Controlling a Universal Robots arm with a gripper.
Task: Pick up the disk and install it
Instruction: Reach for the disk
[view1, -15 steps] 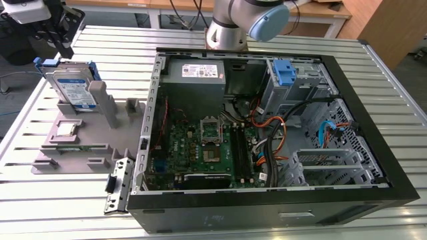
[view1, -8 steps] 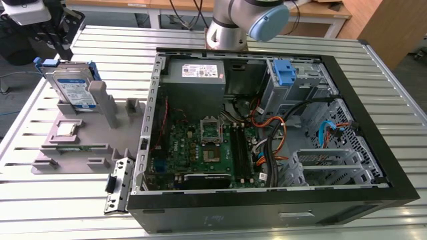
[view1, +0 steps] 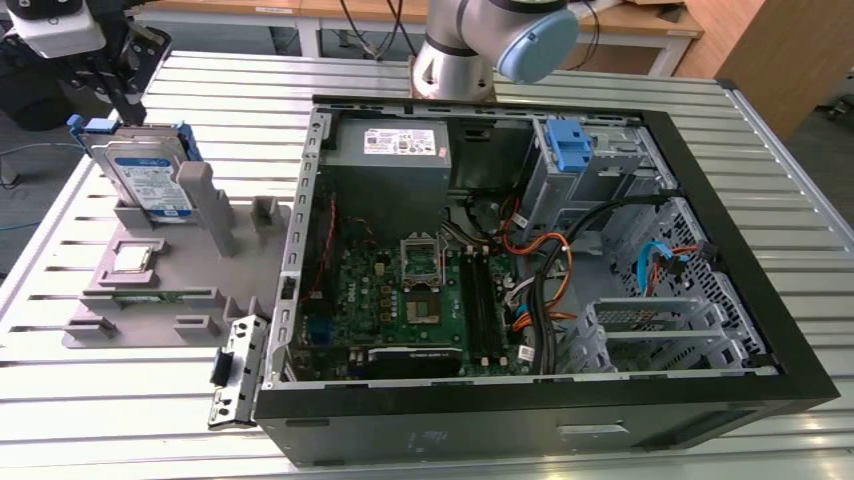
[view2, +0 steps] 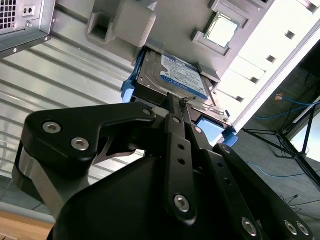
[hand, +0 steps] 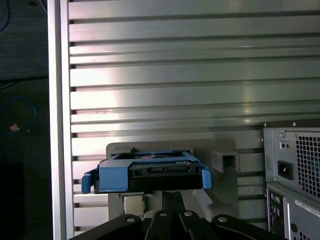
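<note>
closest in the second wrist view, the black gripper has its two fingers pressed together with nothing between them. the tips sit just beside the upper edge of the disk; contact cannot be told. the disk stands upright in a slot of a grey holder on the slatted metal table, well apart from the open computer case beyond. judged risk: with the fingers closed, a downward push would strike the blue carrier edge instead of straddling it, tipping or jamming the disk in its slot.
</note>
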